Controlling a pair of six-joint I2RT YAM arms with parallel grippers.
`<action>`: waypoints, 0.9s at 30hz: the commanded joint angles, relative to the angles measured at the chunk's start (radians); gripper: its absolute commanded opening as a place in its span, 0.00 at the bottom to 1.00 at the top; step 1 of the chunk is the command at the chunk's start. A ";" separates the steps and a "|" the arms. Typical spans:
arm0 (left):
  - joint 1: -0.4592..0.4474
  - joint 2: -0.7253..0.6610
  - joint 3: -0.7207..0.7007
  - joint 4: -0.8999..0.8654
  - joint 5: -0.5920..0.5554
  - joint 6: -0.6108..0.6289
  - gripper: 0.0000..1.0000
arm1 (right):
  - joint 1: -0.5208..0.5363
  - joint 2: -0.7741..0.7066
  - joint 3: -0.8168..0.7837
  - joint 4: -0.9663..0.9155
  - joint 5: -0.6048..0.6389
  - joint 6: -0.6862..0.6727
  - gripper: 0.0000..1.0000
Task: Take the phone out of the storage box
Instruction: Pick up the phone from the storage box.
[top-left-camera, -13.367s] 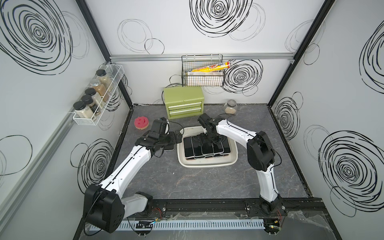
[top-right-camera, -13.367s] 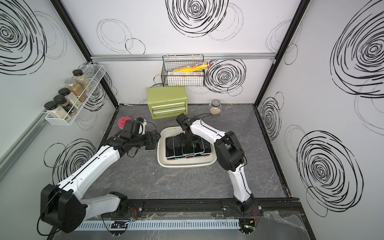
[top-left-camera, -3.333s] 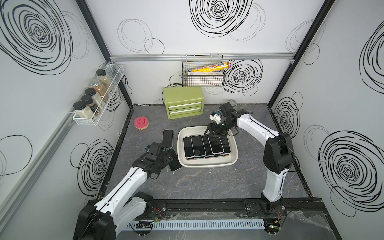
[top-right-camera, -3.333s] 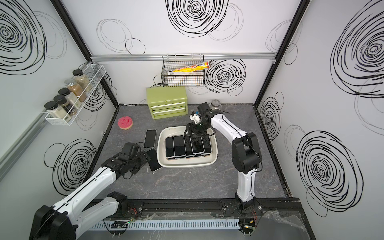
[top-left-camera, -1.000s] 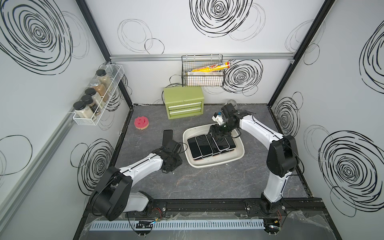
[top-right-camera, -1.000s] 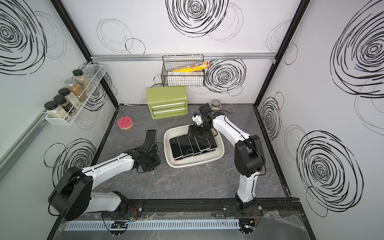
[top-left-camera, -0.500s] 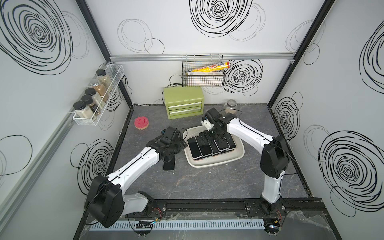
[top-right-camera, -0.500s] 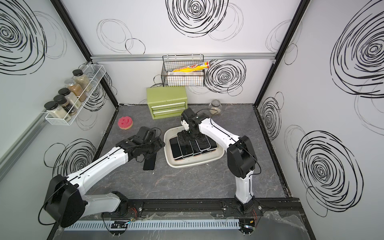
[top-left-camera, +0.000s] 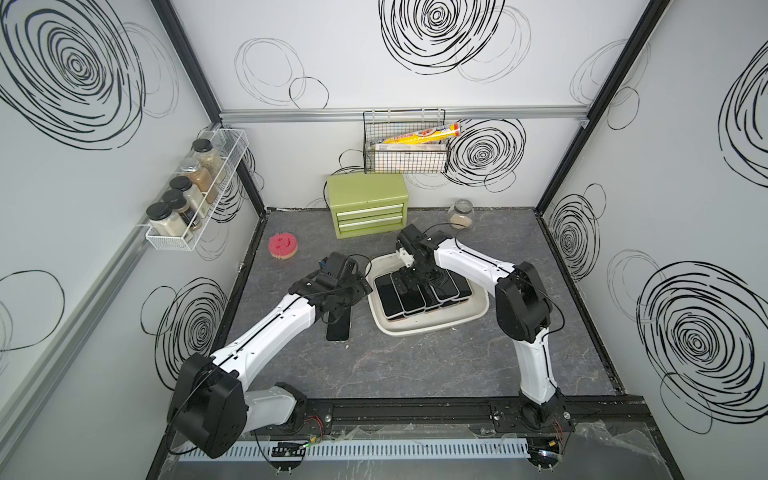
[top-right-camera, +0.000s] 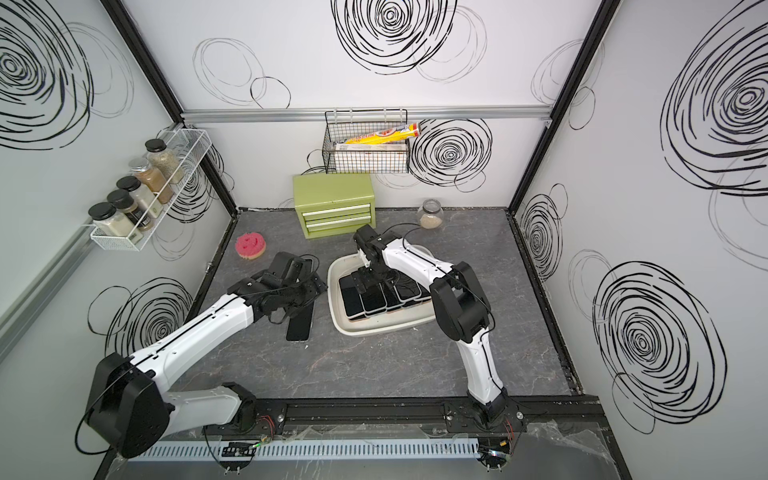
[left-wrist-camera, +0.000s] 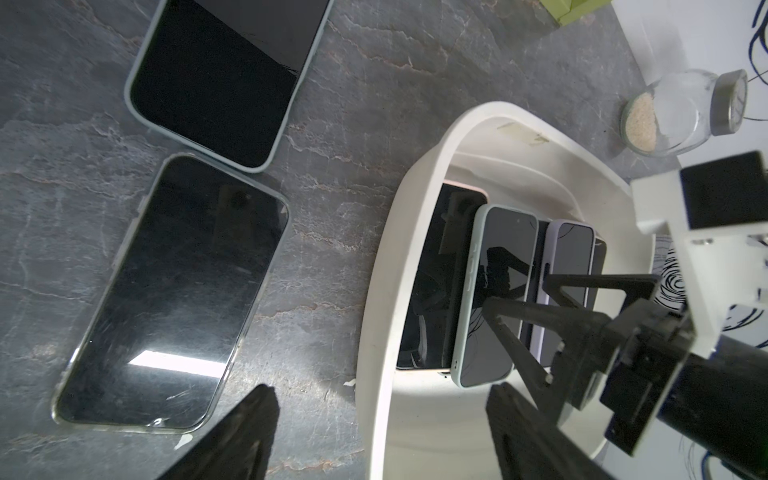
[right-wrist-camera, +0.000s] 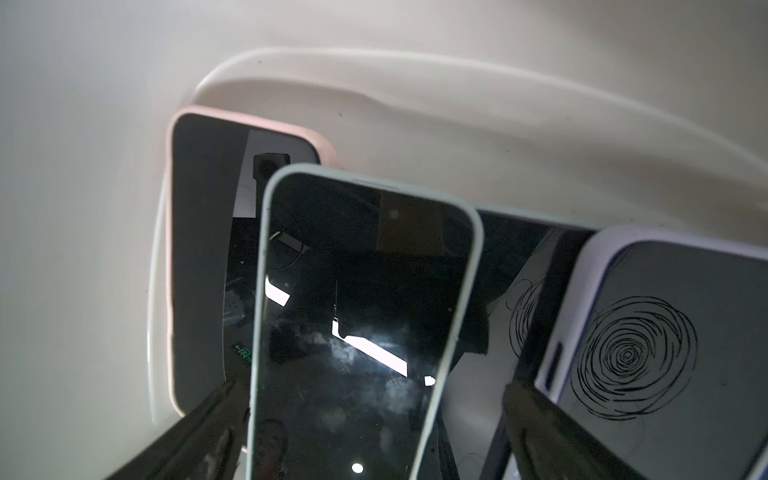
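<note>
Reaching into the storage box (top-left-camera: 478, 309) with the right gripper (right-wrist-camera: 374, 386), keeping the jaws spread wide and clamping nothing yet. Straddling the mint-cased phone (right-wrist-camera: 357, 311) across its short width, and pointing along its long axis, running straight away from the wrist toward the tub's wall. Noting that phone resting screen-up and tilted, overlapping the pink-cased phone (right-wrist-camera: 195, 257) beside it like a shingle. Judging the right arm by far the nearer: already over the target, probably needing only to close and lift along that tilt.

Hovering the left gripper (left-wrist-camera: 380, 392) just outside the tub's rim, above the table (left-wrist-camera: 353, 124), jaws likewise apart and gripping nothing. Noting two phones already lying flat out there, just beside each other: the clear-cased phone (left-wrist-camera: 174, 291) and the green-edged phone (left-wrist-camera: 224, 79).

Comparing with a second ago:
- Finding the left gripper opened and lifted off the table.
- Finding the right gripper shifted along the row toward the left arm's side.

Comparing with the earliest frame: finding the tub turned askew instead of square to the table's edge.
</note>
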 joint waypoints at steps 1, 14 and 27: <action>0.011 -0.026 -0.018 0.013 0.011 0.021 0.86 | 0.010 0.011 0.032 0.008 -0.001 0.007 1.00; 0.042 -0.051 -0.058 0.022 0.033 0.025 0.86 | 0.020 0.095 0.073 -0.015 0.059 -0.004 1.00; 0.066 -0.071 -0.088 0.035 0.043 0.024 0.86 | 0.034 0.109 0.041 -0.012 0.047 -0.015 1.00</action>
